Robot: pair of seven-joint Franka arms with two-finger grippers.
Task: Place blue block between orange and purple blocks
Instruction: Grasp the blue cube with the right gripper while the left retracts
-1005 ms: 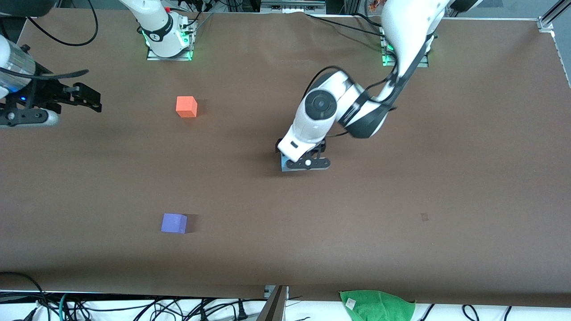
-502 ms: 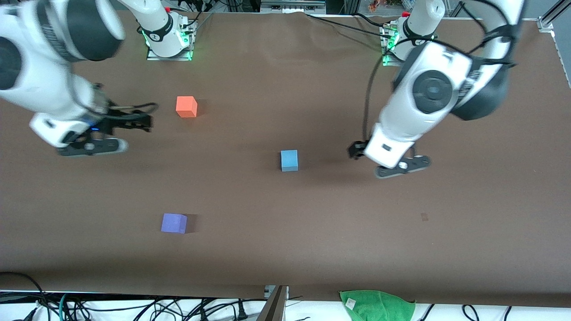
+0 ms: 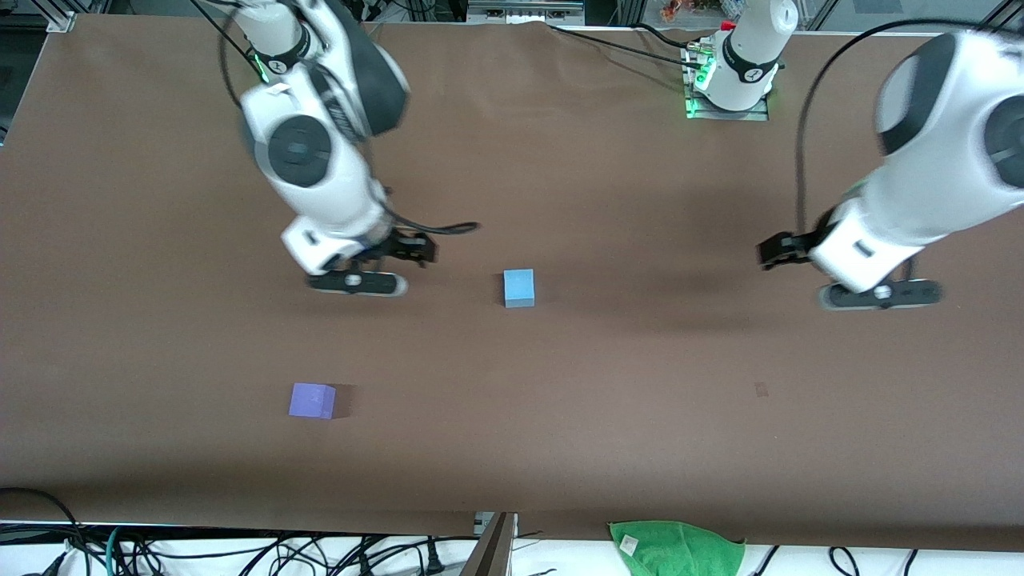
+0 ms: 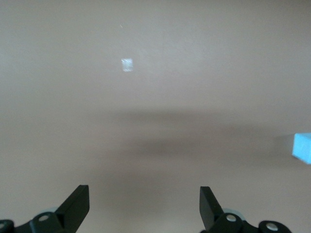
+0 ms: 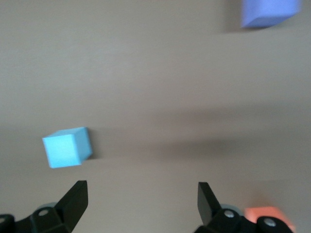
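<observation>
Sky-blue matte blue block (image 3: 518, 287), upright, untouched.

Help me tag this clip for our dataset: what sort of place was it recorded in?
Most likely a robotics lab. Two arms are bolted to a table covered in plain brown sheet, loose cables trail along its edge, and the only props are foam-like cubes such as the blue block and purple block.

A broad brown desk (image 3: 608, 416) fills the front view. Along its near edge lie tangled black cables (image 3: 264, 552) on a white surface and a crumpled green cloth (image 3: 680, 548). Green lights (image 3: 694, 96) glow at its top edge.
</observation>
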